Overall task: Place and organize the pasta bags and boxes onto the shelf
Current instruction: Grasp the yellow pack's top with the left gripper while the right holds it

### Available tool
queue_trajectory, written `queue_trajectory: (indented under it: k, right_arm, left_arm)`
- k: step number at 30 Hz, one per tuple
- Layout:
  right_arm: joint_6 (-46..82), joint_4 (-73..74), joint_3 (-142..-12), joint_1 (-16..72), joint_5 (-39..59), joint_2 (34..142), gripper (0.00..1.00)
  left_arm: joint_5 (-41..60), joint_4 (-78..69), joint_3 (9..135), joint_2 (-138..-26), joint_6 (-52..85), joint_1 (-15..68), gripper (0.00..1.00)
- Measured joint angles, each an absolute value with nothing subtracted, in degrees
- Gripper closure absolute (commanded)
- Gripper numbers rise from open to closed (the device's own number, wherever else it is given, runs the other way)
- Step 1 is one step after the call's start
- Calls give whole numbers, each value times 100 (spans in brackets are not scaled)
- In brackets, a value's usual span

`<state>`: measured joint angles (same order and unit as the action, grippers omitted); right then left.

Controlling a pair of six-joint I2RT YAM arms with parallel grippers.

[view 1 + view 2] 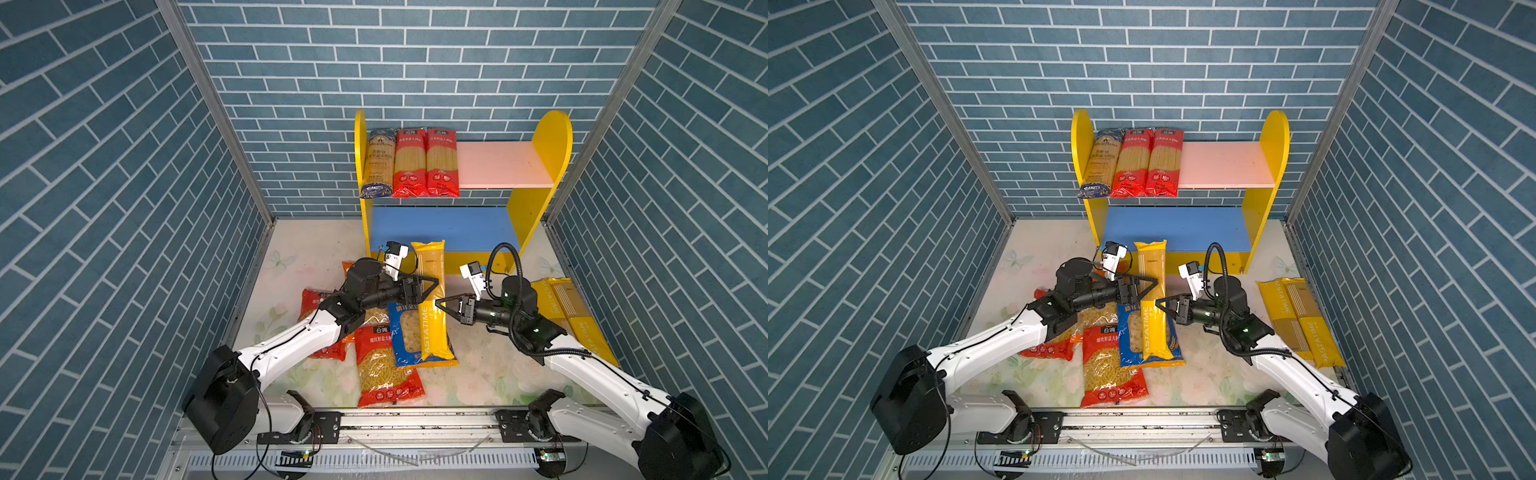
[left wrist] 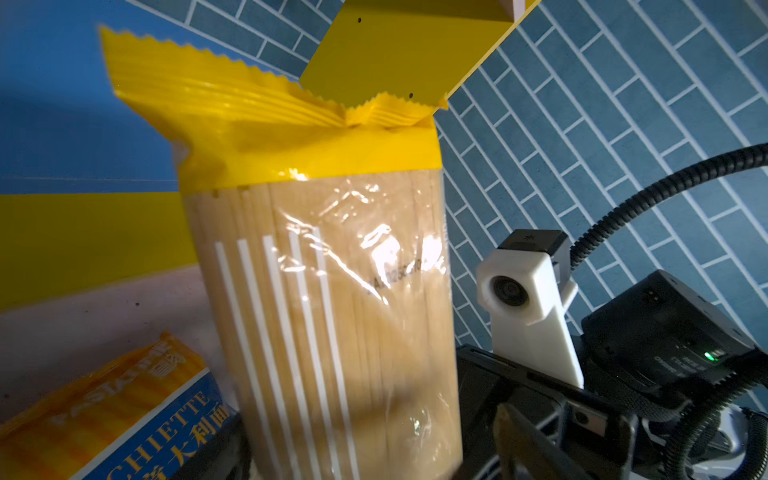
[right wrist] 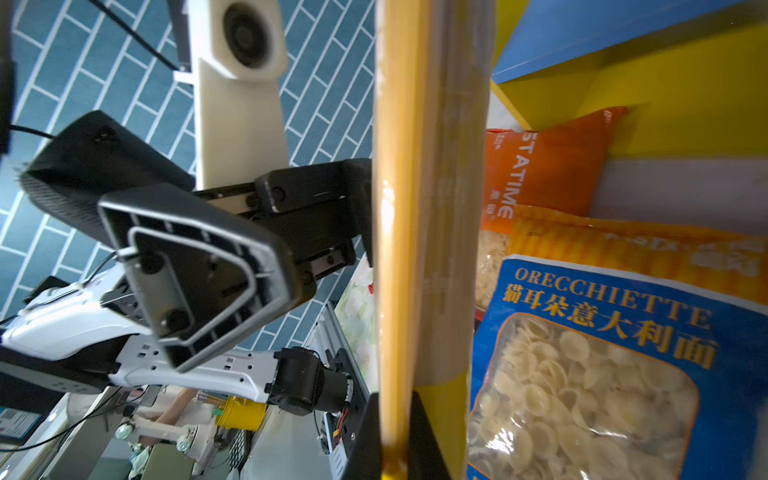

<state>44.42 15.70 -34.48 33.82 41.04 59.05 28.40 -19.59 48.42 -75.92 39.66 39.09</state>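
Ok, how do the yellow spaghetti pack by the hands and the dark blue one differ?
The yellow spaghetti pack lies over a blue-yellow pasta bag; the dark blue spaghetti pack sits on the shelf's pink upper board. The right hand pinches the yellow pack; the dark blue pack is untouched. Both hold long pasta.

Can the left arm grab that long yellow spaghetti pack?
Probably yes: the left tool is open right beside the yellow spaghetti pack, with nothing between them. The right tool pinches its edge.
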Motion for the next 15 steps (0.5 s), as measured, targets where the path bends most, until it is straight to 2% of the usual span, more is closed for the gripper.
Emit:
queue_trajectory:
  k: [7, 15]
  right_arm:
    - [4445, 1669, -3642, 3389, 4246, 5894, 100]
    - [4523, 1855, -3800, 3435, 4423, 5922, 100]
  left_arm:
    - [3033, -2047, 4803, -7570, 3988, 3782, 13]
    - [3275, -2432, 4768, -7467, 4147, 3673, 29]
